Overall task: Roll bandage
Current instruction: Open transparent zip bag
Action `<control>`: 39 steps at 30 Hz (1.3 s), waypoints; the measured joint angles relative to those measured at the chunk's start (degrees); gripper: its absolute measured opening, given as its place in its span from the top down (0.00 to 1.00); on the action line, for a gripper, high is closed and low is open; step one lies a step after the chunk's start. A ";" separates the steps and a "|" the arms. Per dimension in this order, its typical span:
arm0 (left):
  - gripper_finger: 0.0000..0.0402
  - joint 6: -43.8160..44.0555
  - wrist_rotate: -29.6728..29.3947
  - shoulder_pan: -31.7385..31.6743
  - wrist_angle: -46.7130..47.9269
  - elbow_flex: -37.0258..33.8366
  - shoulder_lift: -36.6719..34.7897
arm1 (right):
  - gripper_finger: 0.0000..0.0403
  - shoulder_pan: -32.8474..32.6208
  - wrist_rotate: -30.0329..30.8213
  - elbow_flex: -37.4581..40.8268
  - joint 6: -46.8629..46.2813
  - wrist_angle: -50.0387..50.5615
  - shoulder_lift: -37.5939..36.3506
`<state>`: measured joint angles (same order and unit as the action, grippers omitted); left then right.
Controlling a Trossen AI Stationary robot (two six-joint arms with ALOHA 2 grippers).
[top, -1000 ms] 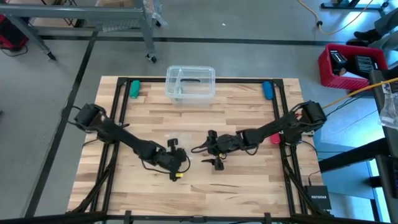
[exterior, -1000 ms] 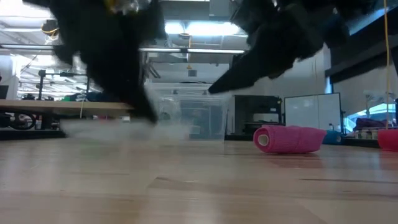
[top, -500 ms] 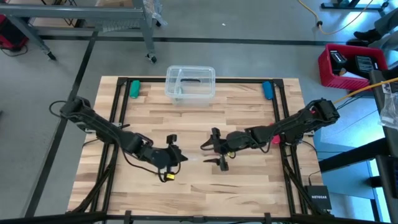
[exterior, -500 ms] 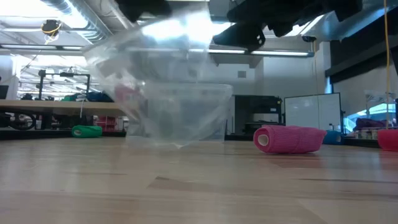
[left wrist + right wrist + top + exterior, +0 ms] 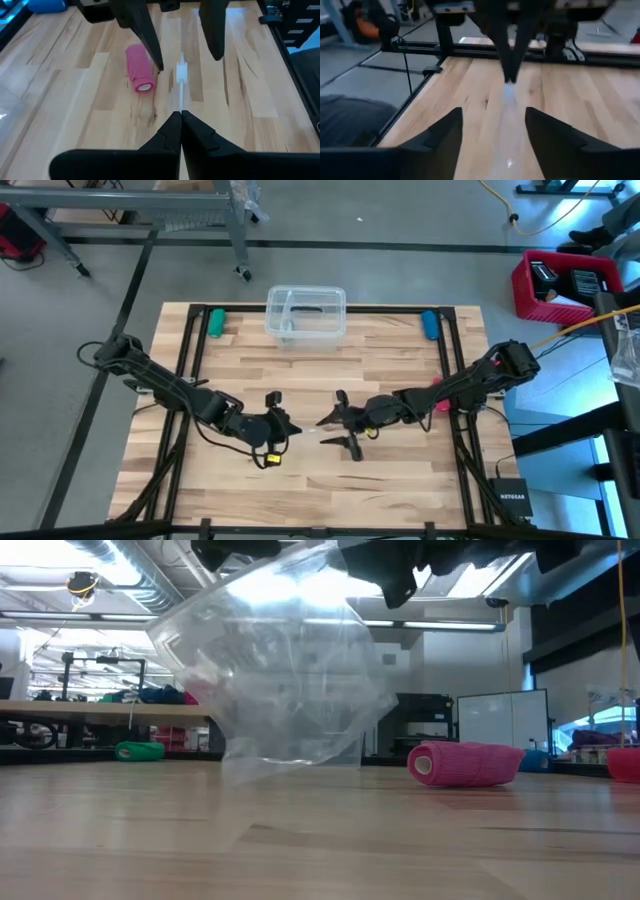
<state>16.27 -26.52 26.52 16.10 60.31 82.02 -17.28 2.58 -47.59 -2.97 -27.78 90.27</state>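
Note:
The bandage is a pink roll (image 5: 139,75) lying on its side on the wooden table, also in the low view (image 5: 465,762); no gripper touches it. My left gripper (image 5: 180,117) (image 5: 283,425) is shut on a crumpled clear plastic wrapper (image 5: 290,680), held above the middle of the table. My right gripper (image 5: 492,130) (image 5: 335,425) faces it, open. Its fingers stand either side of the wrapper's thin edge (image 5: 180,75); whether they touch it I cannot tell. My left gripper pinches the wrapper's upper edge (image 5: 180,106) between the tips of its two fingers, coming from the table's left and slanting down. The wrapper hangs below the fingers (image 5: 510,75), crumpled and slack, its bottom (image 5: 290,755) lifted off the table.
A clear plastic box (image 5: 306,313) stands at the table's far edge, with a green item (image 5: 216,322) at the far left corner and a blue one (image 5: 430,324) at the far right. A small red object (image 5: 625,762) lies near the right edge.
My left gripper has risen, still shut, and has lifted the clear wrapper off the table; it now hangs spread out in front of the low camera. My right gripper has also risen a little, staying close to the wrapper. The pink roll has kept still.

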 joint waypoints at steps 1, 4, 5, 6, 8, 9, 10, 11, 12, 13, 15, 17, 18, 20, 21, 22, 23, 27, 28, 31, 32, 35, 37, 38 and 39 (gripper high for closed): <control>1.00 0.01 0.00 0.00 0.04 0.00 0.00 | 0.47 0.00 0.27 0.03 -1.03 -0.49 0.32; 1.00 0.00 0.00 -0.02 0.03 0.00 0.00 | 0.53 0.02 3.12 0.02 -2.48 -3.38 1.93; 1.00 0.02 0.00 -0.01 0.00 0.00 0.00 | 0.55 0.02 4.33 0.05 -2.66 -4.44 2.55; 1.00 0.06 0.00 0.00 -0.07 0.00 0.00 | 0.56 0.02 5.29 0.03 -2.68 -5.47 3.13; 1.00 0.15 0.00 0.00 0.06 0.00 0.00 | 0.60 0.04 5.43 -0.03 -2.65 -5.43 4.02; 1.00 0.17 0.00 0.00 -0.05 0.00 0.02 | 0.62 0.04 5.05 -0.27 -2.63 -5.41 4.51; 1.00 0.23 0.00 0.00 0.07 0.00 0.04 | 0.64 0.04 4.28 -0.42 -2.61 -5.40 4.72; 1.00 0.29 0.00 0.00 -0.05 0.00 0.04 | 0.66 0.04 3.84 -0.42 -2.61 -5.30 5.01; 1.00 0.35 0.00 0.00 -0.10 0.00 0.04 | 0.68 0.04 3.70 -0.73 -2.61 -5.45 5.31; 1.00 0.30 0.00 0.00 -0.09 0.00 0.04 | 0.71 0.04 3.59 -0.92 -2.46 -5.70 5.48; 1.00 0.28 0.00 -0.05 -0.15 0.00 0.04 | 0.77 0.04 3.62 -1.10 -2.06 -5.48 5.72; 1.00 0.44 0.02 -0.04 -0.32 0.00 0.04 | 0.85 0.04 3.63 -1.26 -0.92 -5.65 5.89; 1.00 0.96 0.02 -0.05 -0.53 0.00 0.04 | 0.90 0.04 3.77 -1.25 -0.26 -5.59 5.89; 1.00 2.61 0.02 -0.06 -0.88 0.00 0.04 | 0.97 0.04 4.49 -1.25 0.69 -5.41 5.89; 0.99 3.69 0.04 -0.04 -1.08 0.00 0.04 | 0.98 0.04 4.82 -1.25 1.06 -5.37 5.89; 0.99 4.60 0.04 -0.07 -1.16 0.00 0.04 | 0.97 0.04 4.92 -1.25 1.26 -5.31 5.89; 0.99 5.55 0.04 -0.14 -1.43 0.00 0.04 | 0.97 0.04 4.94 -1.25 1.32 -5.18 5.89; 0.94 6.44 0.15 -1.45 -3.65 0.00 0.04 | 0.99 0.04 5.27 -1.25 1.78 -5.15 5.89; 0.92 5.18 0.14 -1.65 -4.46 0.00 0.04 | 0.99 0.04 5.77 -1.25 1.78 -5.13 5.89; 0.83 2.37 0.00 -2.09 -7.53 -0.02 0.04 | 0.98 0.04 7.25 -1.25 1.78 -4.35 5.89; 0.80 1.26 0.02 -2.30 -8.68 -0.02 0.04 | 0.99 0.04 7.54 -1.23 1.76 -3.96 5.89; 0.70 0.57 0.00 -2.67 -11.71 -0.01 0.49 | 0.99 0.04 8.03 -1.23 1.45 -3.74 5.89; 0.65 -0.53 -0.04 -2.82 -12.06 0.00 1.31 | 0.99 0.04 8.45 -1.23 -0.01 -3.82 5.88; 0.63 -1.26 -0.25 -3.03 -12.32 0.00 1.92 | 0.99 0.04 8.45 -1.23 -0.64 -3.84 5.89; 0.62 -1.66 -1.04 -3.18 -12.62 0.00 2.64 | 0.99 0.04 8.45 -1.23 -1.00 -3.86 5.88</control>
<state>14.61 -27.57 23.35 3.47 60.31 84.66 -17.23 11.03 -48.82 -3.97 -31.64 96.15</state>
